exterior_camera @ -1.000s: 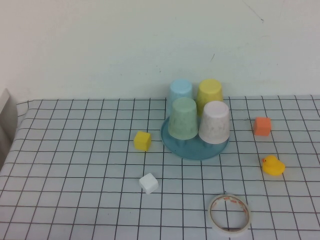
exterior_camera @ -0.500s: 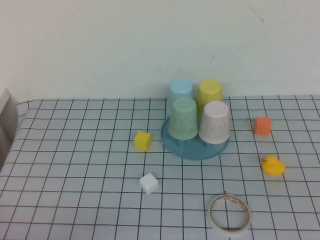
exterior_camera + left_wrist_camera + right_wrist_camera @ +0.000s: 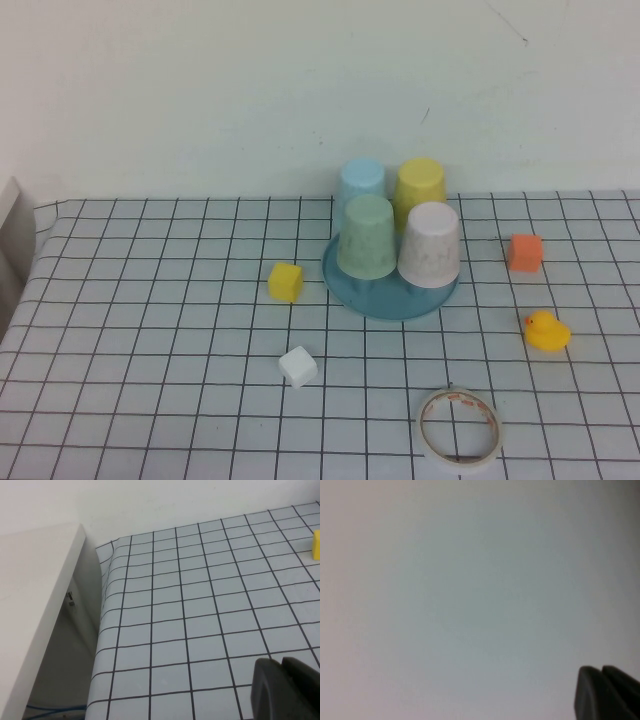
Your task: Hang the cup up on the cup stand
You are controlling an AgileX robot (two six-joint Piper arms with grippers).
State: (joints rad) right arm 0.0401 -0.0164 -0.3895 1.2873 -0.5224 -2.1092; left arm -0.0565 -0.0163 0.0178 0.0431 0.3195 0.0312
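Overhead, the pale pink speckled plastic cup was seen inverted, axis upright, on the round blue plastic cup stand, at its right edge; neither arm was seen. By the wrist views, the left gripper was seen closed above the gridded tablecloth, the stand out of view; the right gripper, closed, was seen facing blank grey.
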